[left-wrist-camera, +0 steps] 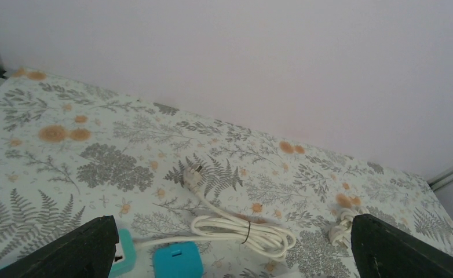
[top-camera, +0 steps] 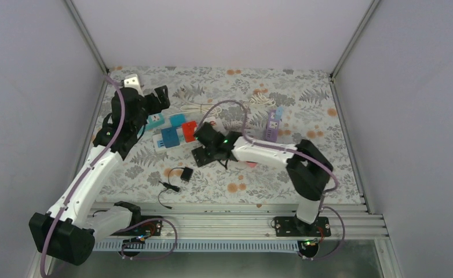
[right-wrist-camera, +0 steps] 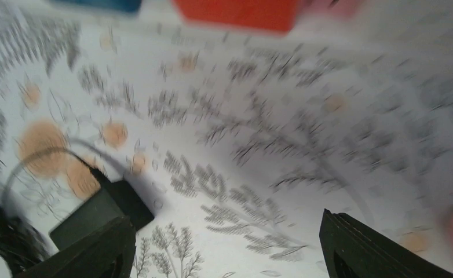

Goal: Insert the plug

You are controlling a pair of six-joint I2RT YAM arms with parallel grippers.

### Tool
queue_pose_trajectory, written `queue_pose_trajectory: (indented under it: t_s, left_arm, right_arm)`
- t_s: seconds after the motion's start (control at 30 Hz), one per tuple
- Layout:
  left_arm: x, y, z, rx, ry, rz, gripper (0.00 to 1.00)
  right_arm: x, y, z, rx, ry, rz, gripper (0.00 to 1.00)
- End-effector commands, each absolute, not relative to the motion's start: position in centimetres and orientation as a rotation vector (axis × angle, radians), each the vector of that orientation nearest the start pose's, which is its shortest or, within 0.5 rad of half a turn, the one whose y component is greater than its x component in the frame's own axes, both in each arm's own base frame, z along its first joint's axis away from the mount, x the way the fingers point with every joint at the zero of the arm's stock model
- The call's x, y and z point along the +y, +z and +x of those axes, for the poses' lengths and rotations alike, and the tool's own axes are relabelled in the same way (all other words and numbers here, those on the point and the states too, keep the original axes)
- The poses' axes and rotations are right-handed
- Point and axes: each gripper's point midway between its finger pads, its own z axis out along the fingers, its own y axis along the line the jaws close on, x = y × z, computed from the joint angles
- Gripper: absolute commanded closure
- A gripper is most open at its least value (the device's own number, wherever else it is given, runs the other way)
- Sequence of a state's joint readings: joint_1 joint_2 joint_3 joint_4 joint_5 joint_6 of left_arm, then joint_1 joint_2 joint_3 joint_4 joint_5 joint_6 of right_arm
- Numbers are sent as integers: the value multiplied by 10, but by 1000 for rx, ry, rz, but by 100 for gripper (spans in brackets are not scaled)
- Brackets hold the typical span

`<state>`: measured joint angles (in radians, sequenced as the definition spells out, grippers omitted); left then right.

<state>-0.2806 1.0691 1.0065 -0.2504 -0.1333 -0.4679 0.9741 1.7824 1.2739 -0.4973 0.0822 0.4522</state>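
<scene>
- The right claw [right-wrist-camera: 227, 225] hangs released and empty low over the bench [top-camera: 322, 168]. Its wrist view is smeared, but both fingers [right-wrist-camera: 99, 250] stand wide apart with nothing between them.
- The black plug [right-wrist-camera: 99, 207] lies flat on the bench below and mostly outside the claw's left finger, not touching it. Its thin cord [top-camera: 170, 186] trails off beyond that finger.
- Ahead of the claw sit a red block [right-wrist-camera: 238, 11] and a blue block [right-wrist-camera: 97, 4], probably the sockets. I cannot tell which one is meant.
- Handling, as a judgement: the plug body looks small, rigid and light, so it will skid if it is nudged. The cord is limp and will drag or twist the body.
- Take hold across the plug's two flat sides, well back from the pin end, and leave the cord free behind it. Gripping the cord would give no control over the pins.
- The left claw [top-camera: 157, 99] is also released and holds nothing. It is raised well away from the plug, with a coiled white cable [left-wrist-camera: 241, 230] and a teal block [left-wrist-camera: 178, 260] below its fingers.
</scene>
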Motion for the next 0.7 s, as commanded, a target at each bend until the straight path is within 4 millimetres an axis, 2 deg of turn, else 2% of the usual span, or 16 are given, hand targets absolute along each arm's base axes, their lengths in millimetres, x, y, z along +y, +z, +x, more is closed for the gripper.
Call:
queue_pose_trajectory:
  t_s: [0.0, 0.1, 0.23, 0.4, 0.53, 0.67]
  left_arm:
    - [-69, 310, 352, 1889, -352, -309, 0]
    - [-66, 312, 342, 1883, -349, -312, 0]
    - [-63, 312, 332, 1877, -355, -309, 0]
    - [-63, 312, 324, 1879, -364, -303, 0]
    - [-63, 312, 322, 1878, -367, -301, 0]
    - [-64, 314, 325, 1873, -370, -298, 0]
  right_arm:
    - [391, 87, 242, 2562, 345, -660, 16]
    - [417, 82, 223, 2545, 356, -738, 13]
    - [432, 64, 211, 2542, 312, -796, 10]
    - [433, 36, 212, 2568, 201, -789, 10]
    - [433, 32, 213, 2576, 158, -782, 10]
    - [423, 30, 213, 2586, 111, -764, 7]
